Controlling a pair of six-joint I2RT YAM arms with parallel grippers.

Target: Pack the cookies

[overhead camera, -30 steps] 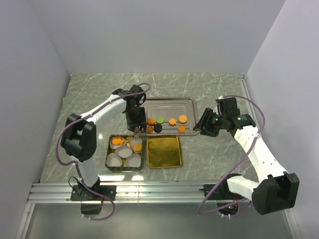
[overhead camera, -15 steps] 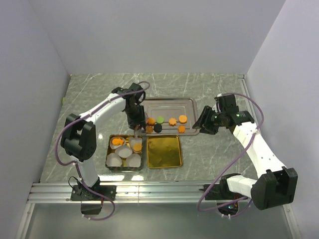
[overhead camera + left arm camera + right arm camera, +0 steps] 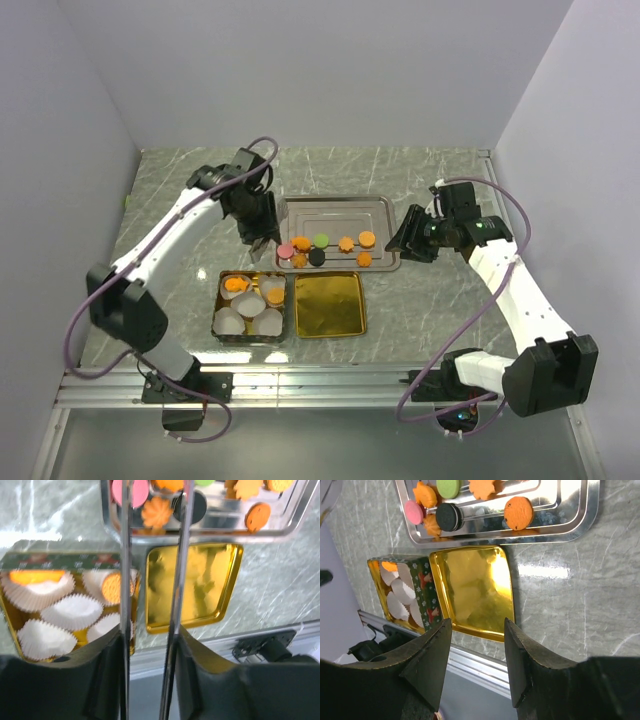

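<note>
Several cookies lie on the silver tray (image 3: 335, 207): pink (image 3: 284, 250), green (image 3: 321, 240), black (image 3: 317, 256) and orange ones (image 3: 367, 238). Two orange cookies (image 3: 236, 284) sit in white paper cups in the gold box (image 3: 222, 303). My left gripper (image 3: 262, 236) carries two long metal blades (image 3: 125, 555). It hovers at the tray's left edge, blades apart and nothing between them; their tips are out of the wrist view. My right gripper (image 3: 412, 243) is open and empty at the tray's right edge. The left wrist view shows an orange flower cookie (image 3: 156, 511); the right wrist view shows the pink cookie (image 3: 413, 511).
A gold lid (image 3: 330, 304) lies upside down right of the box, in front of the tray. It also shows in the right wrist view (image 3: 477, 592). White pleated cups (image 3: 72, 611) fill the box. An aluminium rail (image 3: 320, 385) runs along the table's near edge.
My left gripper has moved up and to the left, from over the box's far right corner to the tray's left edge. The pink cookie now shows. The right gripper barely shifted.
</note>
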